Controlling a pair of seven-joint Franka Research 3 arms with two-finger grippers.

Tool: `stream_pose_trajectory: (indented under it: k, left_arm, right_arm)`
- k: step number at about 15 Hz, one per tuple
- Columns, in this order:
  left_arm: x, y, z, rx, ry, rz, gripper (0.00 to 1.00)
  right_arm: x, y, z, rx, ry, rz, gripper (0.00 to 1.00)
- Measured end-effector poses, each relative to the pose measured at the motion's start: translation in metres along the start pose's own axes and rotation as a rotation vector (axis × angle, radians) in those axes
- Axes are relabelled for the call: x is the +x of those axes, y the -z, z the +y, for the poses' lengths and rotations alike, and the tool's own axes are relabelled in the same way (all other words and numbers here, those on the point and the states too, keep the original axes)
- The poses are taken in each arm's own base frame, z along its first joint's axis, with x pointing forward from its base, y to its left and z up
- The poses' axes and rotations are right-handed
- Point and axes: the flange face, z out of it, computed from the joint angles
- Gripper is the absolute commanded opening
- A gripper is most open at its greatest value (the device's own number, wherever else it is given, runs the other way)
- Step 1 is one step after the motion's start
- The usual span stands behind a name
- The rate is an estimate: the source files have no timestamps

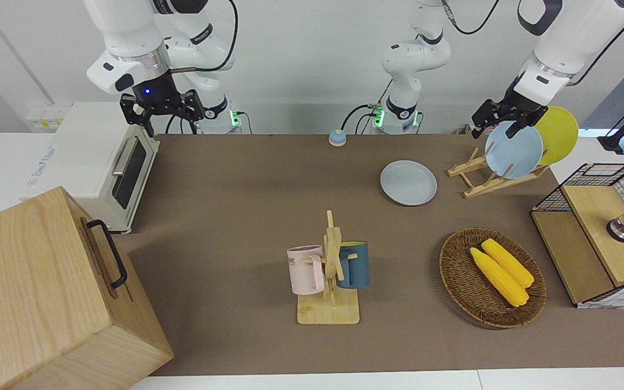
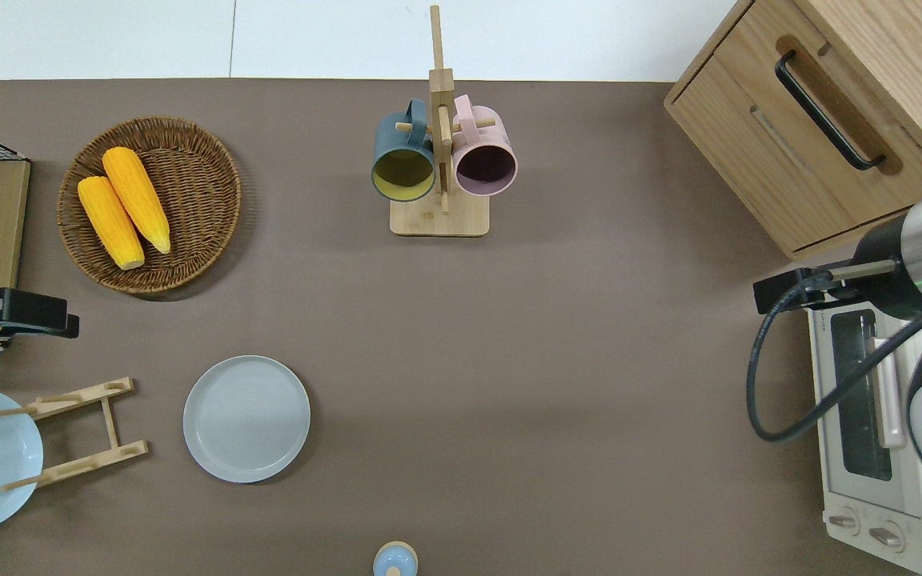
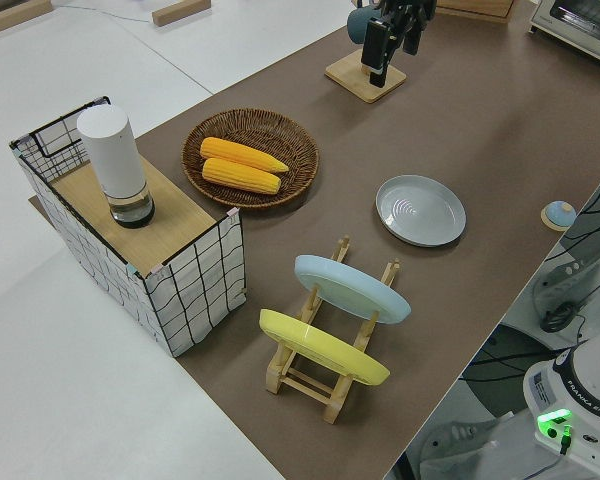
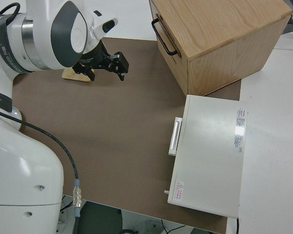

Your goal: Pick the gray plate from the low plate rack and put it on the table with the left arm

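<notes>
One gray plate [image 1: 408, 182] lies flat on the table [image 1: 247, 216], centre-right of frame; left gripper [image 1: 501, 116] hangs empty, fingers apart, upper right; it should withdraw clear of the low plate rack [image 1: 485, 179]. Right arm parked.

Open brown mat is left across the middle of the table [image 2: 557, 336]. The edge farthest from the robots is blocked by the mug stand [image 2: 438, 160], the wicker basket [image 2: 189, 240] and the wooden cabinet [image 2: 813, 120]; the gray plate [image 2: 246, 418] lies just beside the low plate rack [image 2: 85, 432].
</notes>
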Motion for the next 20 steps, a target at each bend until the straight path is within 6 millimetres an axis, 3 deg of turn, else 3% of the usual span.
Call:
stream_pose_trajectory:
  k: [7,15,20]
  left_arm:
    - [-0.001,-0.004,0.026,0.039,-0.044,-0.01,0.99]
    - [0.017,-0.014,0.026,0.041,-0.106,0.056,1.0]
    - [0.019,-0.016,0.024,0.041,-0.084,0.056,1.0]
  right_arm:
    - [0.0,0.0,0.0,0.0,0.0,0.0,0.983]
    - [0.0,0.0,0.0,0.0,0.0,0.0,0.983]
    - [0.0,0.0,0.0,0.0,0.0,0.0,0.983]
